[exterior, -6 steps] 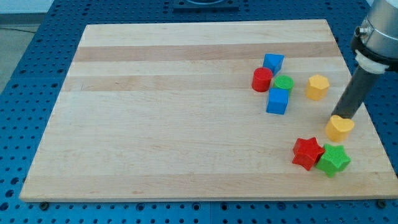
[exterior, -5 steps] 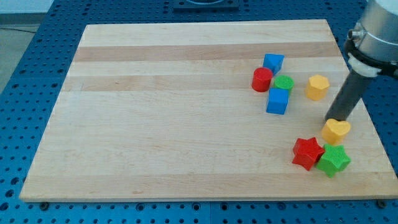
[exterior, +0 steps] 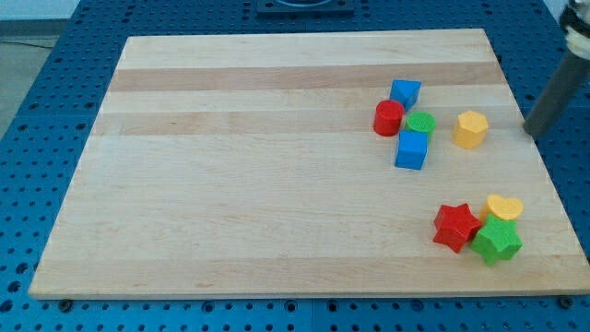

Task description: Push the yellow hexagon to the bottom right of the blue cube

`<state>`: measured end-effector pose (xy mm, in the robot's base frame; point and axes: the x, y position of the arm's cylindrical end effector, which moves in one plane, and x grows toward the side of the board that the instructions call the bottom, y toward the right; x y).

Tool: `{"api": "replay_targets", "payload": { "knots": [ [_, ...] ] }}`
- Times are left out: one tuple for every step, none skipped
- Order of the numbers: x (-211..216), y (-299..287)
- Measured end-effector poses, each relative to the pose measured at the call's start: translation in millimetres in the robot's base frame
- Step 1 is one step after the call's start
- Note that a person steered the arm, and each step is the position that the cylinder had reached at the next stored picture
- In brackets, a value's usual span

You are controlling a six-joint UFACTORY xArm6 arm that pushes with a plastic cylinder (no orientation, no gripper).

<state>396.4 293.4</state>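
The yellow hexagon (exterior: 470,129) sits on the wooden board (exterior: 277,166) at the view's right. The blue cube (exterior: 412,149) lies to its left and slightly lower, apart from it. My tip (exterior: 531,132) is at the view's right edge, just off the board's right side, to the right of the yellow hexagon and not touching any block.
A second blue block (exterior: 405,92), a red cylinder (exterior: 388,118) and a green cylinder (exterior: 420,124) cluster just above the blue cube. A yellow heart (exterior: 504,207), a red star (exterior: 455,227) and a green star (exterior: 497,240) sit together at the bottom right.
The tip has left the yellow heart and moved up and right, off the board's edge. The yellow heart has shifted down against the red and green stars.
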Motion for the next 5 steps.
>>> {"api": "replay_targets", "payload": {
  "knots": [
    [-30, -42],
    [-26, -64],
    [3, -78],
    [22, -87],
    [36, -97]
  ]
}}
